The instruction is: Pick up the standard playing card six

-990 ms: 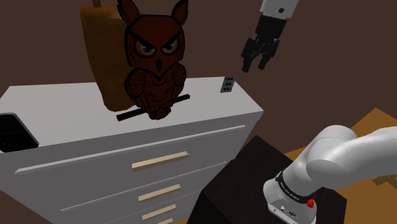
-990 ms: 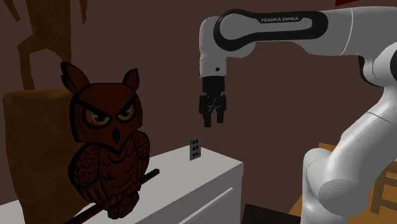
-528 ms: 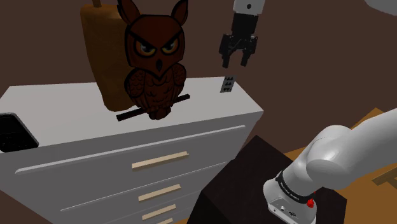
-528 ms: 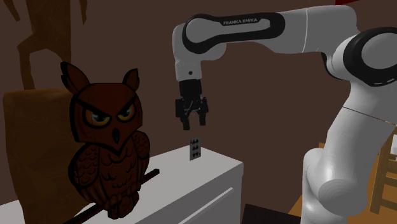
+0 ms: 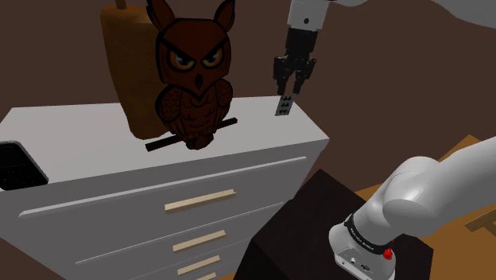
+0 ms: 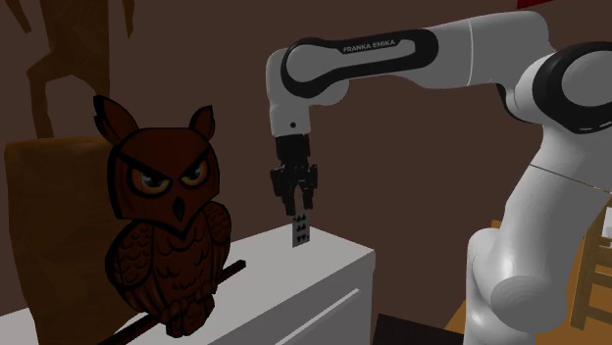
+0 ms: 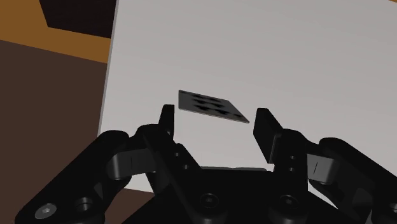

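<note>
Arm (image 6: 392,47) arches over the white dresser (image 5: 238,135), wrist pointing straight down. Gripper (image 6: 299,208), lower than 0.5 s ago, hangs just above the dresser's far corner, fingers spread, holding nothing. Playing card (image 5: 284,106) stands upright on that corner, directly beneath, unmoved.

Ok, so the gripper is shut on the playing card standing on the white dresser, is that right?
Not quite. The gripper is open, not shut on the playing card. The wrist view shows its two fingers standing apart and not touching the card. The card does stand on the white dresser.
</note>
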